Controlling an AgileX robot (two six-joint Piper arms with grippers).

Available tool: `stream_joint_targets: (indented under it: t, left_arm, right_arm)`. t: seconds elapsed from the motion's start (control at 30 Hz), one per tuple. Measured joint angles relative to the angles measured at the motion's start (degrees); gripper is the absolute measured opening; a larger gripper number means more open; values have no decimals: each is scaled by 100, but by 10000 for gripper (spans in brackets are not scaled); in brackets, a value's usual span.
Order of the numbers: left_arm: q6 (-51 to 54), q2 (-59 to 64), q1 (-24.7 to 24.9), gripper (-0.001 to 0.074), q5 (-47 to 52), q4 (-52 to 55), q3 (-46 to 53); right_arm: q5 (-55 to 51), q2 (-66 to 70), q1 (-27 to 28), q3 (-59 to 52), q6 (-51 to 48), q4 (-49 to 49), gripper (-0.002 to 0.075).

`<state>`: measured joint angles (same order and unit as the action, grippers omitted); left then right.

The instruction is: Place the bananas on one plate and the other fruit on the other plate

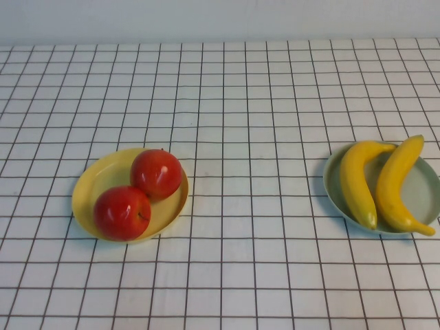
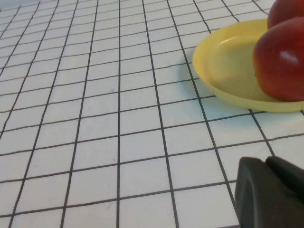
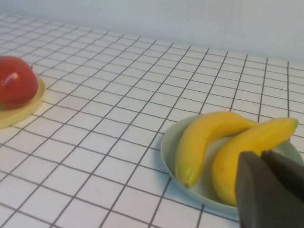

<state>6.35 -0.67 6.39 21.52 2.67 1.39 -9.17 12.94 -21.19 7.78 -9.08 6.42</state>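
Note:
Two yellow bananas [image 1: 357, 180] [image 1: 395, 184] lie side by side on the pale blue-green plate [image 1: 423, 196] at the right. Two red apple-like fruits [image 1: 157, 173] [image 1: 122, 212] sit on the pale yellow plate [image 1: 96, 182] at the left. Neither gripper shows in the high view. In the left wrist view my left gripper [image 2: 267, 161] is shut and empty, low over the cloth, short of the yellow plate [image 2: 228, 61] and a fruit [image 2: 280, 59]. In the right wrist view my right gripper [image 3: 260, 154] is shut and empty, close in front of the bananas [image 3: 204, 137] and their plate [image 3: 168, 147].
A white cloth with a dark grid [image 1: 254, 206] covers the table. A pale wall [image 1: 220, 17] runs along the far edge. The blue-green plate lies close to the right edge of the high view. A red fruit [image 3: 16, 80] shows in the right wrist view.

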Motion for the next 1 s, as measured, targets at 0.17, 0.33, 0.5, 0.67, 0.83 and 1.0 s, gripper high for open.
stream_joint_targets:
  t: [0.17, 0.33, 0.5, 0.67, 0.83, 1.0]
  left_arm:
    - [0, 0, 0, -1, 0, 0, 0]
    - [0, 0, 0, -1, 0, 0, 0]
    - [0, 0, 0, -1, 0, 0, 0]
    - [0, 0, 0, -1, 0, 0, 0]
    - [0, 0, 0, -2, 0, 0, 0]
    - [0, 0, 0, -1, 0, 0, 0]
  right_arm:
    - [1173, -127, 0, -886, 0, 645, -14]
    - [1198, -289, 229, -926, -103, 1300, -14]
    - [993, -629, 1090, -926, -147, 1269, -14]
    - [-7, -1207, 1717, -926, -147, 1241, -14]
    - [-857, -1336, 1772, -926, -147, 1236, -14]
    - [-1002, -1336, 1772, -945, -147, 1236, -14]
